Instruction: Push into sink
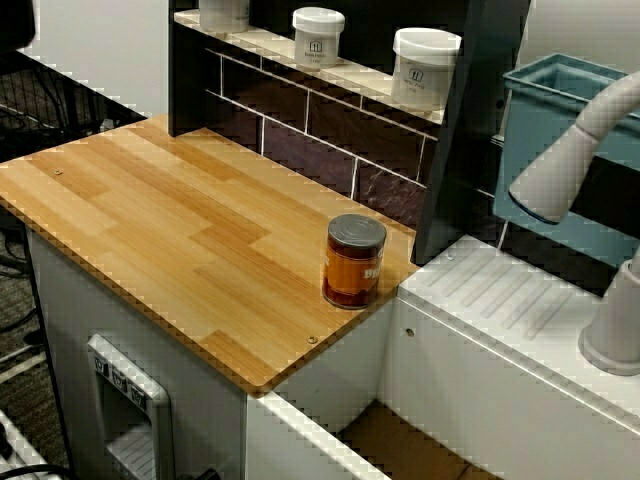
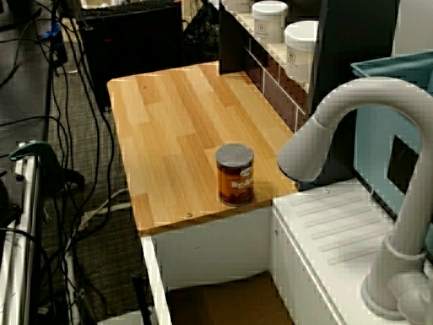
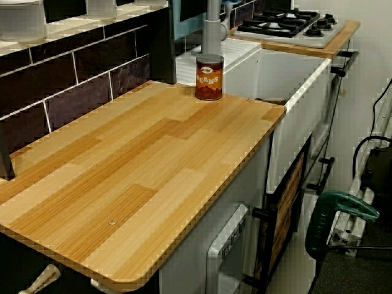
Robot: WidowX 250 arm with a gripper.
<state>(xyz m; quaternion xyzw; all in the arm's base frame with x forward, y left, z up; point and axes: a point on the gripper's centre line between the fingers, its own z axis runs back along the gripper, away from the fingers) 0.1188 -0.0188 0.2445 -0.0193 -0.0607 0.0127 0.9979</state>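
Bean can [image 1: 354, 261], upright with grey lid, standing at the wooden tabletop [image 1: 170, 220] corner just beside the sink [image 2: 223, 298], whose white walls and brown floor lie below that edge; arm just showing at the corner of one view, gripper out of every view, state unseen.

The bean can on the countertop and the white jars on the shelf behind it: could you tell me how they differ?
The bean can is brown-orange with a grey metal top; the white jars are white with white lids. The bean can stands alone low on the wooden countertop, near the edge by the sink; the white jars sit in a row up on the tiled shelf. The can's label reads BEANS; the jars' small labels are illegible. Both are upright cylinders.
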